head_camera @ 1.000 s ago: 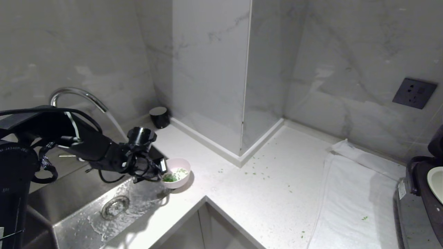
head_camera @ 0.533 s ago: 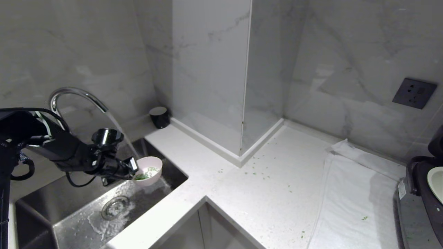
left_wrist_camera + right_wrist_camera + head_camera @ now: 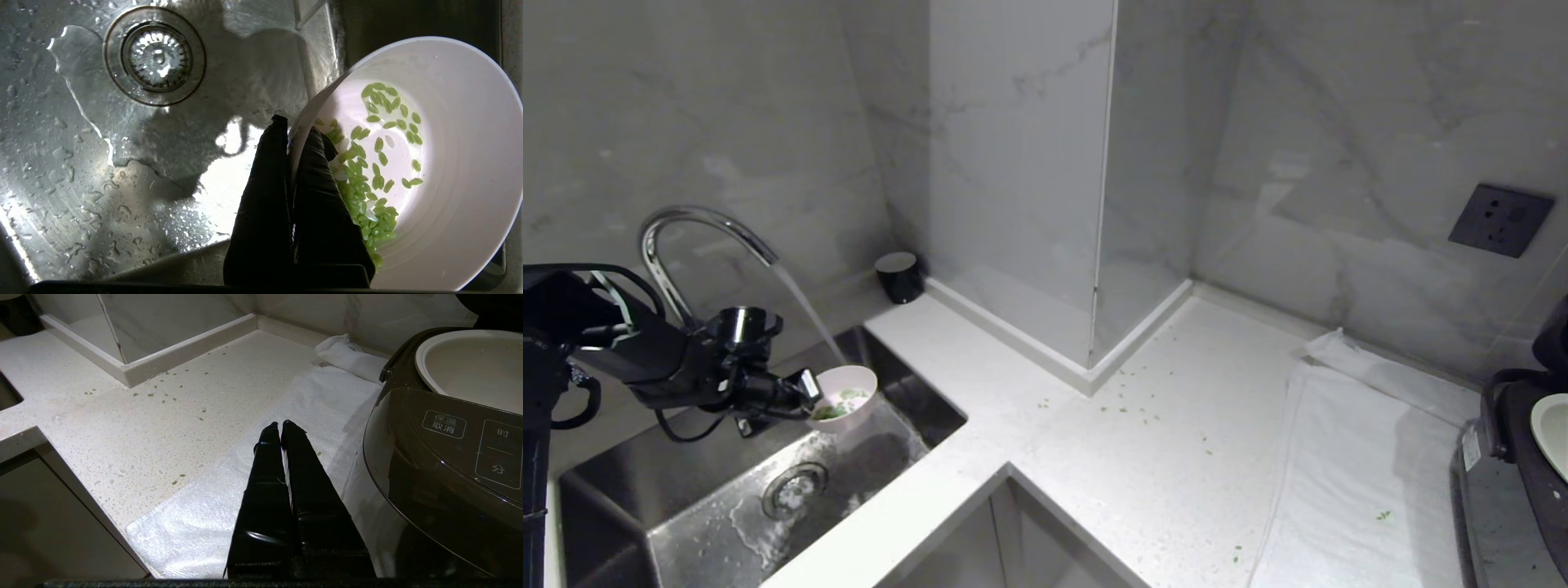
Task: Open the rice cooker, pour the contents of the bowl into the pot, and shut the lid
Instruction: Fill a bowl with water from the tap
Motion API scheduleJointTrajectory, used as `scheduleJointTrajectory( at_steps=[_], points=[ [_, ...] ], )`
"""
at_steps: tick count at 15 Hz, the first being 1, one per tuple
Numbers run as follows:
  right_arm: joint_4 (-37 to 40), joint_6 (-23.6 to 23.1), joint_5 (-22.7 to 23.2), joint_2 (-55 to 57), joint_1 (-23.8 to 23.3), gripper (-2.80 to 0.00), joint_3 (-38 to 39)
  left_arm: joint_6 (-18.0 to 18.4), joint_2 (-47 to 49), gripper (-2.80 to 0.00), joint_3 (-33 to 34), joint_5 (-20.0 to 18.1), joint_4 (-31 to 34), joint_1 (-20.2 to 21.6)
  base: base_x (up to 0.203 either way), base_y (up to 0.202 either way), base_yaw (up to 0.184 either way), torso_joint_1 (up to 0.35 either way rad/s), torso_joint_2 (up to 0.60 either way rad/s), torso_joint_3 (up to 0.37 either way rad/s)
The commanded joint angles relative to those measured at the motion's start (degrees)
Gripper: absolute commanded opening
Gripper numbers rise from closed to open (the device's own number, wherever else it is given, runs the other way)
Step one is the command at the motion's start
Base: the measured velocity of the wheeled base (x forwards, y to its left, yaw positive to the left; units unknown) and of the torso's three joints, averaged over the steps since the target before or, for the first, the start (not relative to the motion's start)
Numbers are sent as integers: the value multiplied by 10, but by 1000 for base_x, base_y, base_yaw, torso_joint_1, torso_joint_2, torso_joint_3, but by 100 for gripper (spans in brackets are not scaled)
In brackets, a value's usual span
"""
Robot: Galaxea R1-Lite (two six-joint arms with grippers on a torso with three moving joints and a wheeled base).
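Observation:
My left gripper [image 3: 809, 400] is shut on the near rim of the small pale bowl [image 3: 847, 397] and holds it over the sink, beside the tap's water stream. In the left wrist view one finger sits inside the bowl [image 3: 457, 171] and one outside, gripper [image 3: 292, 125], beside the green contents [image 3: 367, 188]. The rice cooker [image 3: 1523, 465] stands at the far right with its cream pot [image 3: 1553, 429] exposed and the dark lid [image 3: 1553, 331] raised behind. My right gripper [image 3: 280, 424] hangs shut and empty over a towel, next to the rice cooker [image 3: 441, 469] and pot [image 3: 470, 367].
The curved tap [image 3: 698, 224] runs water into the steel sink [image 3: 686, 490] with its drain [image 3: 794, 488]. A black cup [image 3: 899, 276] stands at the wall. A white towel [image 3: 1356, 465] lies before the cooker. Green bits [image 3: 1131, 404] dot the counter. A socket [image 3: 1500, 219] is on the wall.
My left gripper has carried the bowl left, from the counter edge out over the sink and close to the water stream. The right arm has not moved.

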Motion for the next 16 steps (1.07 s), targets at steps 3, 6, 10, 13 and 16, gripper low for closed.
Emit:
scheduleJointTrajectory(
  at_steps=[3,6,10,13,16],
  points=[
    [0,0,0,0,0,-280,0,-3,39,-280,-54,3,0,10,0,0,0,0,0,0],
    [0,-1,0,0,0,-280,0,-5,50,-280,-84,4,3,11,0,0,0,0,0,0],
    [0,0,0,0,0,-280,0,-5,63,-280,-120,6,19,11,0,0,0,0,0,0],
    [0,-1,0,0,0,-280,0,-5,70,-280,-137,11,31,16,0,0,0,0,0,0],
    [0,-1,0,0,0,-280,0,-5,75,-280,-152,19,33,21,0,0,0,0,0,0]
  ],
)
